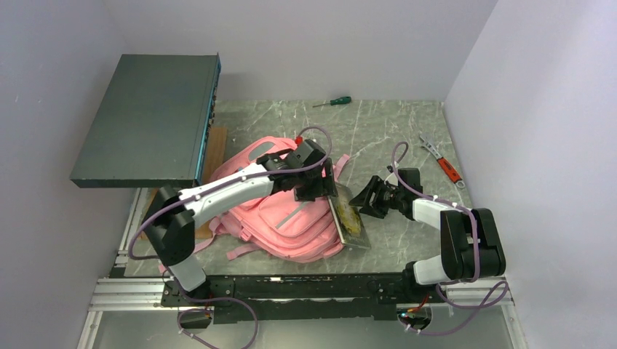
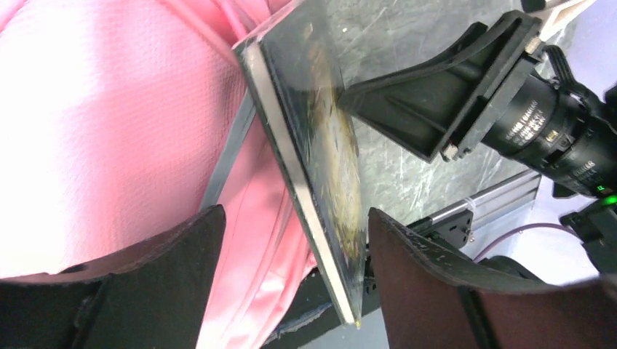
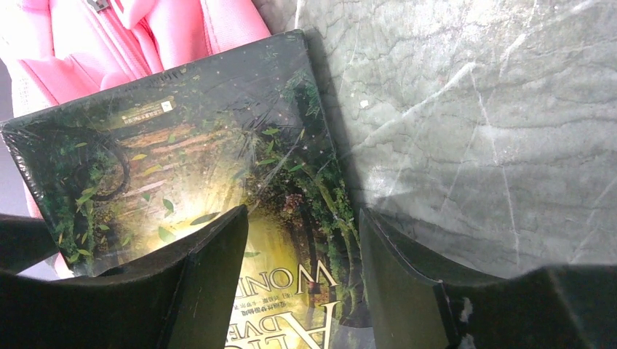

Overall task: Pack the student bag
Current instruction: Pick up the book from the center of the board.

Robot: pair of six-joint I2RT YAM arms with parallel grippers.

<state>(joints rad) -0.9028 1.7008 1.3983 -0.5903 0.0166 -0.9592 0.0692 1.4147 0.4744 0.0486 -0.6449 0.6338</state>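
The student bag (image 1: 280, 218) lies flat on the marble table, pink, also in the left wrist view (image 2: 109, 131) and right wrist view (image 3: 182, 29). A shrink-wrapped book (image 1: 349, 219) with a green forest cover stands on edge, leaning against the bag's right side. My left gripper (image 1: 320, 190) reaches over the bag; its jaws (image 2: 295, 214) are open and straddle the book's edge (image 2: 320, 145) without clamping it. My right gripper (image 1: 361, 198) is open and faces the book's cover (image 3: 182, 160); its fingers (image 3: 302, 214) spread over it. One of its fingertips (image 2: 429, 102) is at the cover.
A large dark grey box (image 1: 153, 123) stands raised at the back left over a wooden board (image 1: 216, 145). A green-handled screwdriver (image 1: 333, 102) lies at the back. A red-handled wrench (image 1: 444, 161) lies at the right. Walls close both sides.
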